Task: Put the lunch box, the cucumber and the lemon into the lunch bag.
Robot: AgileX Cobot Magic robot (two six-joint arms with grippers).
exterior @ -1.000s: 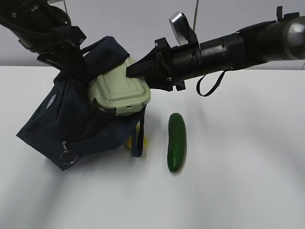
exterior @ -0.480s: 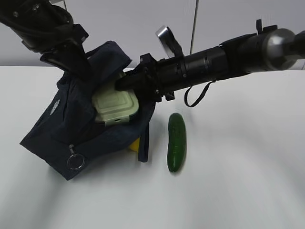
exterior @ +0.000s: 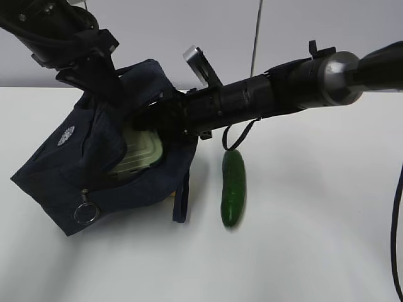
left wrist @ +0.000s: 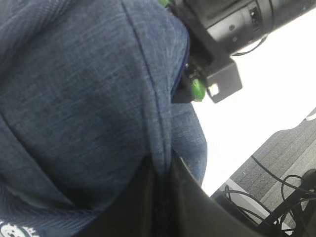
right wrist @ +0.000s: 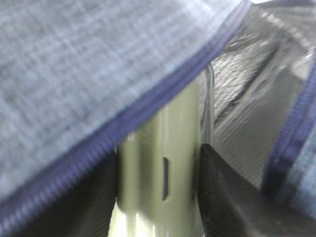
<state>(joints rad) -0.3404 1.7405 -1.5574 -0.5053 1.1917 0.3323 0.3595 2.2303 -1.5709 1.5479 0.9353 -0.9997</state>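
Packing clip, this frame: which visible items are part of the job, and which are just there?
Part of the job:
- lunch bag, its fabric pinched by the left claw
- lunch box, partly inside the bag, gripped by the right claw
- cucumber, on the table

Just there:
- floor cables

No lemon visible.

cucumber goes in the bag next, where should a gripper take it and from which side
Probably the middle of the cucumber, coming from above with the jaws across its narrow width. It lies flat on the table, long axis running away from the camera, with bare table to its right and the bag to its left.
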